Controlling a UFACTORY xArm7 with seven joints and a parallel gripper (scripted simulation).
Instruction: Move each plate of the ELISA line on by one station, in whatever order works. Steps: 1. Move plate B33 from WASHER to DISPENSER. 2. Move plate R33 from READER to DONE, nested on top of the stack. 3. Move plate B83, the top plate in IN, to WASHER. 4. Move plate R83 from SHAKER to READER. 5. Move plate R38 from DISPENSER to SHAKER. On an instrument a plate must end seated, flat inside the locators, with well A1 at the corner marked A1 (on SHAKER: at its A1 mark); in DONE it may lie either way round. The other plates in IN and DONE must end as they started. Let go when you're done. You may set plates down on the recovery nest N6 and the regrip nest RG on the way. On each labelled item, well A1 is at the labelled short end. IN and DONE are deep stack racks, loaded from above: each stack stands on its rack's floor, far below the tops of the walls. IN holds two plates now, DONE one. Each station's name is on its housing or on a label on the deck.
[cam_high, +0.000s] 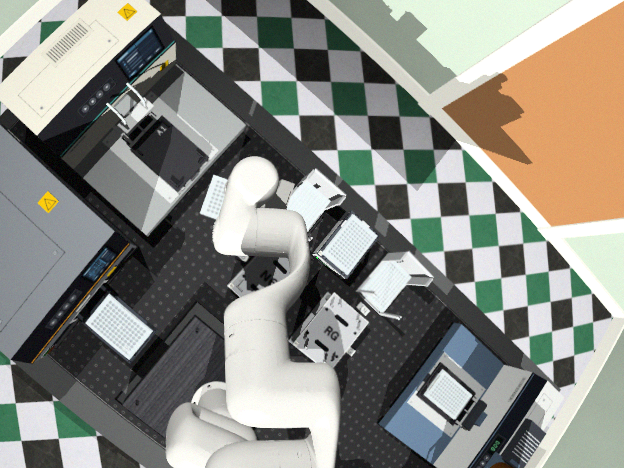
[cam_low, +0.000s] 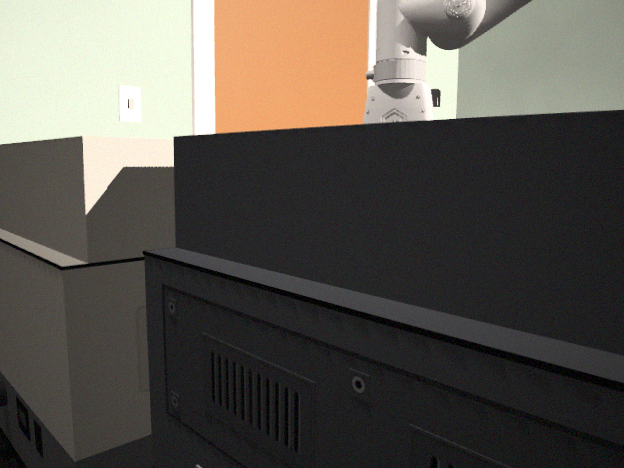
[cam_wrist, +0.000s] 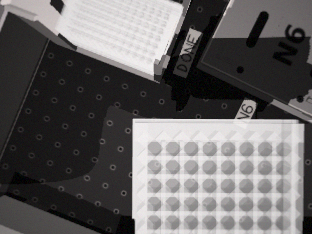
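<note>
The gripper (cam_high: 215, 197) is clamped across a white well plate (cam_high: 213, 195), carried in the air over the dotted deck between the DONE rack (cam_high: 330, 193) and the cream instrument's vacant black nest marked A1 (cam_high: 168, 151). That nest lies just up-left of the plate, its long axis turned somewhat from the plate's, so a short carry and a turn should line them up; which plate this is cannot be read. Near the nest, the two curved white tubes (cam_high: 135, 95) and the instrument's overhanging housing (cam_high: 65, 45) crowd the A1 end, while recovery nest N6 (cam_wrist: 280, 47) sits behind.
</note>
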